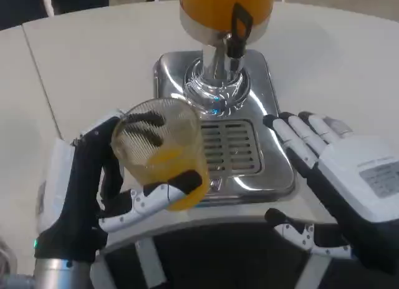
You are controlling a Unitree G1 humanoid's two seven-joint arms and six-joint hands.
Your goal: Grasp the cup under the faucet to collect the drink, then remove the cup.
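My left hand point(93, 195) grips a clear ribbed cup point(160, 153) with orange drink in its bottom. The cup is lifted and tilted, at the front left corner of the chrome drip tray point(262, 145), away from the faucet. The dispenser's black tap lever point(238, 28) and chrome spout column point(215, 73) stand under the orange tank point(224, 5) at the top centre. My right hand point(340, 176) hovers open at the tray's right side, fingers spread and pointing toward the dispenser, holding nothing.
The slotted grate point(232, 148) of the tray lies bare in front of the spout. White tabletop point(93, 58) stretches to the left and right of the dispenser. A dark edge of my body runs along the bottom.
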